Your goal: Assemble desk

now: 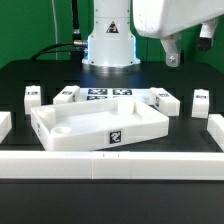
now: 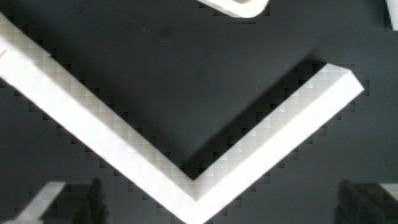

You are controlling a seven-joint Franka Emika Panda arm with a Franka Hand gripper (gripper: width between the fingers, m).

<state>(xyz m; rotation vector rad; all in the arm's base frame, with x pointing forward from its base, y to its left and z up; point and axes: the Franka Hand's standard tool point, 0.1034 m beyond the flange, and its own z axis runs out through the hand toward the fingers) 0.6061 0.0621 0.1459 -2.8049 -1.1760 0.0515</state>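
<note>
Exterior view: black table, green backdrop, perhaps curtain; tabletop central; claw spread wide, empty.

On my black counter lie the tabletop, four legs, the marker board and the rails.

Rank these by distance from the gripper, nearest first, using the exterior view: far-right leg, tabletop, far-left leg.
1. The far-right leg, below the gripper, on the exterior view's right.
2. The tabletop, in the middle.
3. The far-left leg, on the exterior view's left.
</note>
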